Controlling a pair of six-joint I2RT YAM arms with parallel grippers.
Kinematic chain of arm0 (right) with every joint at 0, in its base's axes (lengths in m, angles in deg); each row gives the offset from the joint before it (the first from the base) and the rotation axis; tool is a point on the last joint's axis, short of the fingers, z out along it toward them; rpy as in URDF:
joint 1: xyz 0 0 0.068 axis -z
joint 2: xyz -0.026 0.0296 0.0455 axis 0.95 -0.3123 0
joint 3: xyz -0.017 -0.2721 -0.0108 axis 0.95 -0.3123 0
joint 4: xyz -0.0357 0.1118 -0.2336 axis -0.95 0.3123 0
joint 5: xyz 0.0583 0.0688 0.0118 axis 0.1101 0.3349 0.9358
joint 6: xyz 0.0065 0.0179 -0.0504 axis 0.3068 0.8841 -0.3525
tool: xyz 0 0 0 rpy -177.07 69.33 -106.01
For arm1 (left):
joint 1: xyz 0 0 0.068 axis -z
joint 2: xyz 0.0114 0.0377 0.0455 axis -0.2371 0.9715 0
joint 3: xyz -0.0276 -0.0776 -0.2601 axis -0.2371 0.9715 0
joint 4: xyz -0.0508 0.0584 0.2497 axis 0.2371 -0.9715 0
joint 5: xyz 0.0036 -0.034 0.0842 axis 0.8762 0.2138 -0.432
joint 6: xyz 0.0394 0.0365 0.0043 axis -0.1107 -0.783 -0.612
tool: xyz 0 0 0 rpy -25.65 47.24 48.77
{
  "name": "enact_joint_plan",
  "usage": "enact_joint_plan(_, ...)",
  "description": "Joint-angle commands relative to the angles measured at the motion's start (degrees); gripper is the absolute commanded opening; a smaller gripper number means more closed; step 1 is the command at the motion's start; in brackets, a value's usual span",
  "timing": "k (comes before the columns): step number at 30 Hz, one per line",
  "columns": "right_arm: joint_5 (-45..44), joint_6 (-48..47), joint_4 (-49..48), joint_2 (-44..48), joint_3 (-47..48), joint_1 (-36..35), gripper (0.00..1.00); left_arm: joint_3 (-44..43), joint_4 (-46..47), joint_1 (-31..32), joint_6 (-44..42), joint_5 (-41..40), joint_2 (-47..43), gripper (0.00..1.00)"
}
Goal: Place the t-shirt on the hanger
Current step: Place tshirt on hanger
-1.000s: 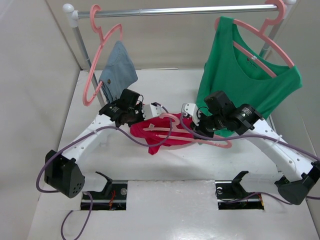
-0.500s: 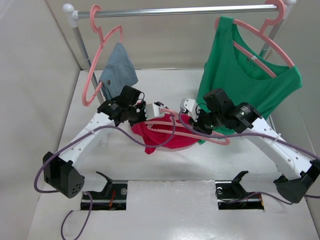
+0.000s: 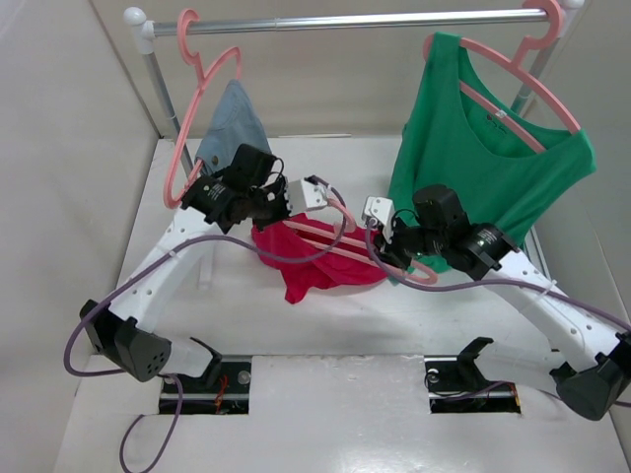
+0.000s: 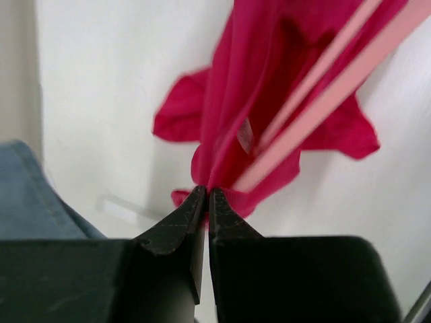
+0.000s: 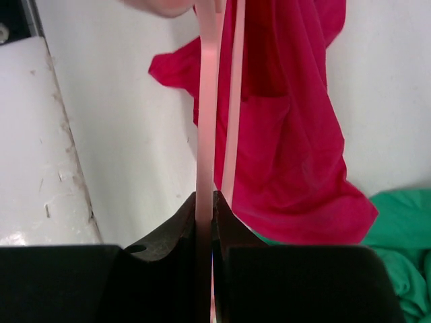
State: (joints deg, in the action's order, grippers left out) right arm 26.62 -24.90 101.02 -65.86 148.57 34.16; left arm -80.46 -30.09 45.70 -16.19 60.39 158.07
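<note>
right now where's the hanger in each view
top external: hanger at centre, slanting across the shirt
left wrist: upper right, two bars running diagonally over the shirt
right wrist: centre, upright bars rising from the right pincer
shared landmark: the crimson shirt

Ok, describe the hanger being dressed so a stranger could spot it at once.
Start at the metal rail across the back, then drop to the middle of the white table. The hanger is the thin salmon-pink one in the right gripper, against the crimson t-shirt; the other pink hangers hang on the rail.
</note>
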Motion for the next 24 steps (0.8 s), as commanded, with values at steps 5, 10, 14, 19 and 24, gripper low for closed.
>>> enact_joint_plan(5,8.45,-0.79,-13.93,-4.14,-2.04,1.69,0.0,-11.04,1.86,8.17,0.82,11.14,-1.2,0.0)
enact_joint_plan(10,10.91,2.29,-20.18,-6.08,-3.35,4.6,0.0,-14.04,1.15,12.57,2.75,12.44,-0.59,0.0)
enact_joint_plan(14,9.68,4.13,-24.93,-4.24,-6.25,5.13,0.0,-10.97,0.63,12.57,3.54,11.75,-1.11,0.0)
enact_joint_plan(19,11.08,4.14,-25.73,-0.73,-10.82,8.46,0.0,-7.72,0.1,12.57,2.49,11.22,-3.66,0.0)
enact_joint_plan(24,11.7,3.08,-25.11,-0.72,-11.53,9.7,0.0,-7.1,-1.04,12.57,0.47,10.61,-3.66,0.5)
